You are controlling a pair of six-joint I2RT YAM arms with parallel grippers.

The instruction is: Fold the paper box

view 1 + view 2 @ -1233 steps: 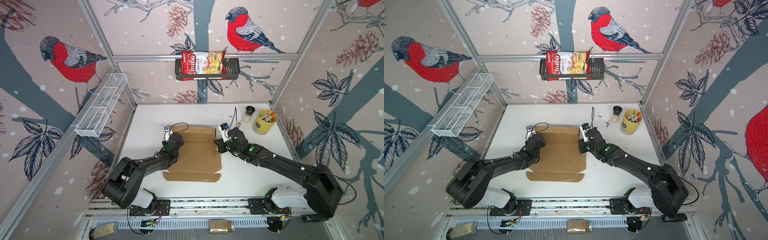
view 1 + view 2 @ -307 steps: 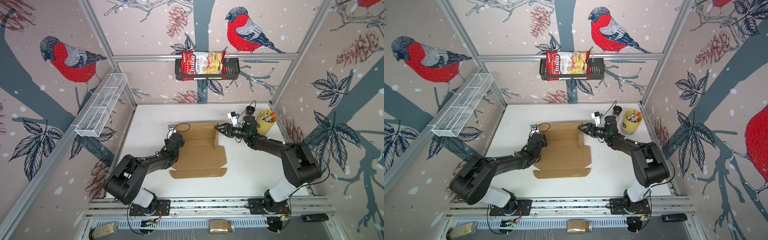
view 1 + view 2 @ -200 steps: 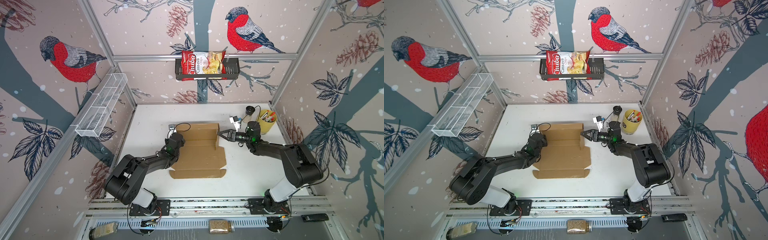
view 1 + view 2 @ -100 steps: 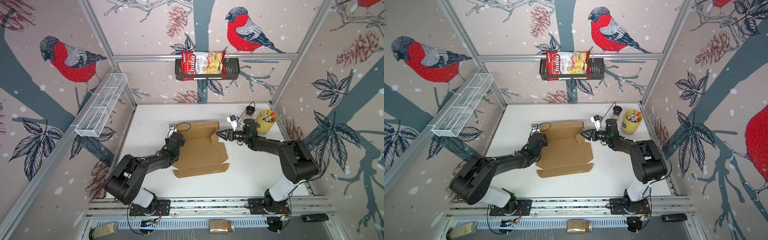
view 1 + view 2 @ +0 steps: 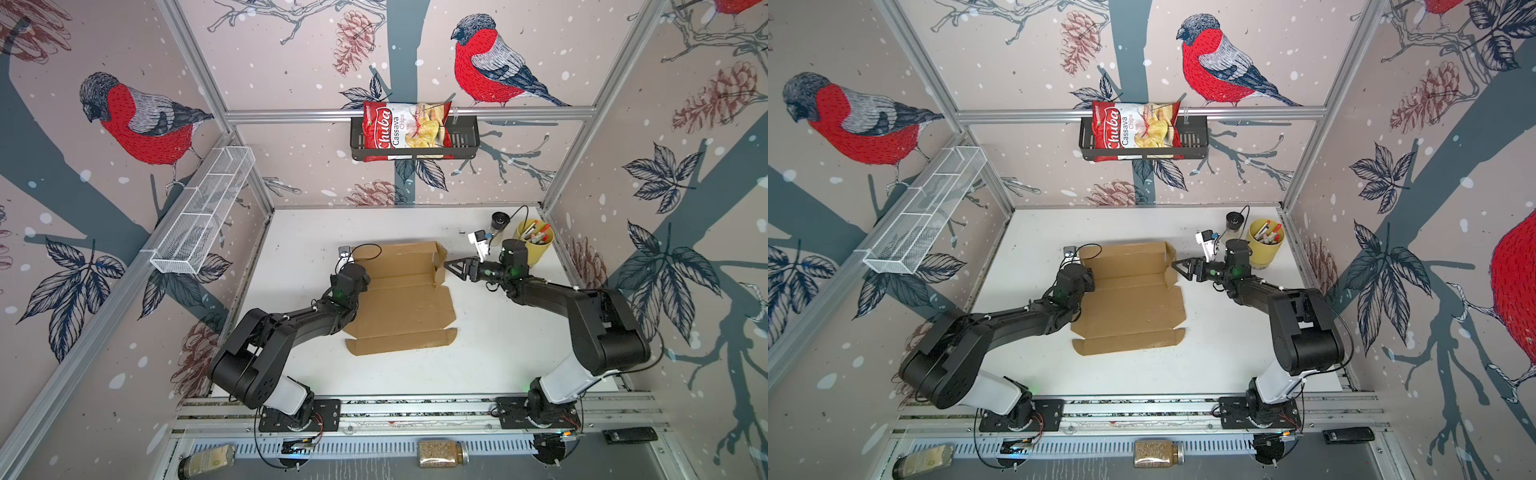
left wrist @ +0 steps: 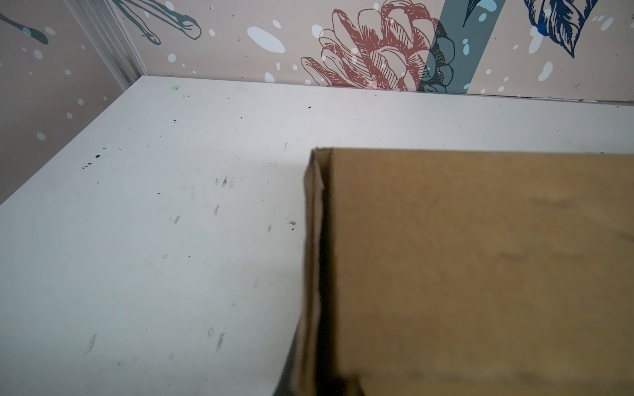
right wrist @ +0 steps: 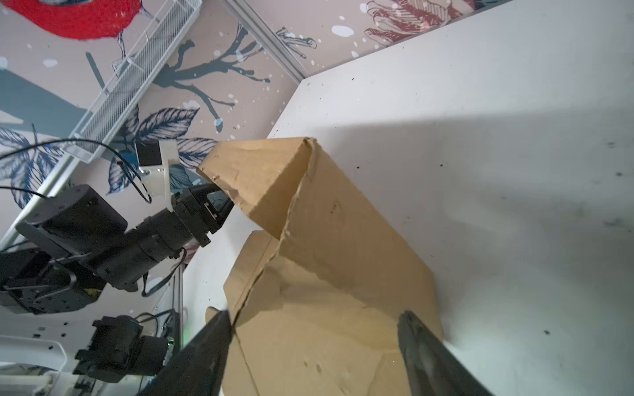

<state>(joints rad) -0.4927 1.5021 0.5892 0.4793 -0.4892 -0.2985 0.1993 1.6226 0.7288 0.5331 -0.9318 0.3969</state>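
With the left gripper [image 7: 222, 193] pinched shut on the left rim of the paper box [image 5: 401, 299], which lies mid-table [image 5: 490, 332] toward the far edge, the right gripper [image 5: 454, 268] holds nothing in its spread jaws, so the raised right flap may spring flat.

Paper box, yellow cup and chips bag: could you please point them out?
paper box [image 5: 403, 305], in a top view, flat middle panel
yellow cup [image 5: 542, 254], in a top view, outer wall
chips bag [image 5: 401, 132], in a top view, printed front
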